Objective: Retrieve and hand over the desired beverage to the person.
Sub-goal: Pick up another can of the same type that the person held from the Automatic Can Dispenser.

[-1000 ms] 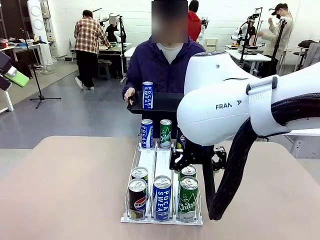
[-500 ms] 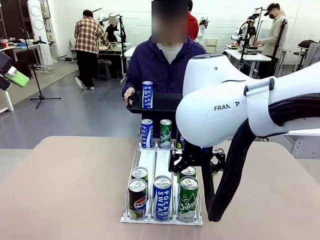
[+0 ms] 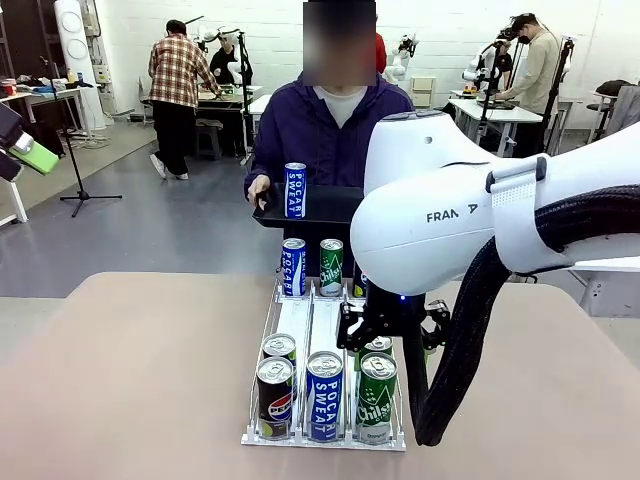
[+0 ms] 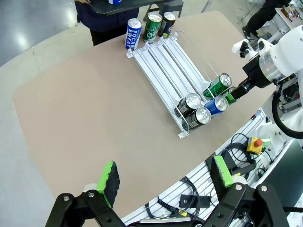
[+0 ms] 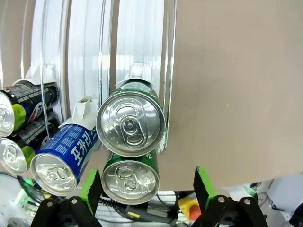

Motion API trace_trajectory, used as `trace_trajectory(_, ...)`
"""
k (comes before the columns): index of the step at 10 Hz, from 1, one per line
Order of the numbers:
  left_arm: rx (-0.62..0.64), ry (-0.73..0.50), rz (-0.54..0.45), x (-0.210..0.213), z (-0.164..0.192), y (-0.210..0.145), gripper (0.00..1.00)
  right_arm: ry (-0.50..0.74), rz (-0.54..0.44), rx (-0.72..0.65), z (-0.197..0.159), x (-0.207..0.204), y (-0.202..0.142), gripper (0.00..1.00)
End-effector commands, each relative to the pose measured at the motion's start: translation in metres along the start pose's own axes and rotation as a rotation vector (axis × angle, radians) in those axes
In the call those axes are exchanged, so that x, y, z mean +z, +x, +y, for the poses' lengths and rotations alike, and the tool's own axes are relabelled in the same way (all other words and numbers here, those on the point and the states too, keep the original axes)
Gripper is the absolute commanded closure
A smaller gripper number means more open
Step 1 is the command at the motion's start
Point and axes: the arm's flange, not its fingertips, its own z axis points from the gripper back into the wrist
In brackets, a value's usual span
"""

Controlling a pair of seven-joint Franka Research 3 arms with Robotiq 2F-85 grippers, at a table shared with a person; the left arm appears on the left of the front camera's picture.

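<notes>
Green cans (image 5: 131, 124) at the rack's (image 3: 297, 320) near end lie just below our right gripper (image 5: 147, 184), jaws spread, empty. We judge we're reaching; next: descend, clamp one, carry it to the person (image 3: 325, 130).

Blue can (image 5: 61, 158) crowds green can (image 5: 130, 124); bare table (image 5: 236, 94) opposite.

White walls (image 3: 280, 40) enclose a glossy grey floor (image 3: 180, 230) with brightly lit white worktables (image 3: 505, 112).

Beige table (image 3: 130, 380), rounded corners. Black tripod (image 3: 82, 196) on grey floor (image 3: 200, 230) beyond, left. Plaid-shirted person (image 3: 176, 80) behind, back turned.
</notes>
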Motion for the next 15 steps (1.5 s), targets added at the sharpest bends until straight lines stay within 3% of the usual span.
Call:
trace_trajectory(1,-0.011,0.002,0.005,0.001,0.002,-0.001,0.0,0.017,0.056,0.026,0.0,-0.008,0.004,0.0)
trace_trajectory(7,-0.011,0.002,0.005,0.001,0.002,-0.001,0.0,0.027,0.099,0.101,0.002,-0.018,0.01,0.0)
trace_trajectory(8,-0.011,0.002,0.005,0.001,0.002,-0.001,0.0,0.049,0.104,0.132,0.001,-0.019,0.01,0.5)
trace_trajectory(9,-0.011,0.002,0.005,0.001,0.002,-0.001,0.0,0.056,0.106,0.138,0.002,-0.02,0.01,0.6)
trace_trajectory(10,-0.011,0.002,0.005,0.001,0.002,-0.001,0.0,0.055,0.107,0.144,0.002,-0.021,0.01,1.0)
trace_trajectory(12,-0.011,0.002,0.005,0.001,0.002,-0.001,0.0,0.055,0.108,0.146,0.002,-0.021,0.01,1.0)
trace_trajectory(13,-0.011,0.002,0.005,0.001,0.002,-0.001,0.0,0.056,0.11,0.147,0.002,-0.022,0.011,0.88)
trace_trajectory(14,-0.011,0.002,0.005,0.001,0.002,-0.001,0.0,0.057,0.11,0.147,0.002,-0.022,0.011,0.98)
trace_trajectory(15,-0.011,0.002,0.005,0.001,0.002,-0.001,0.0,0.058,0.11,0.146,0.002,-0.022,0.011,1.0)
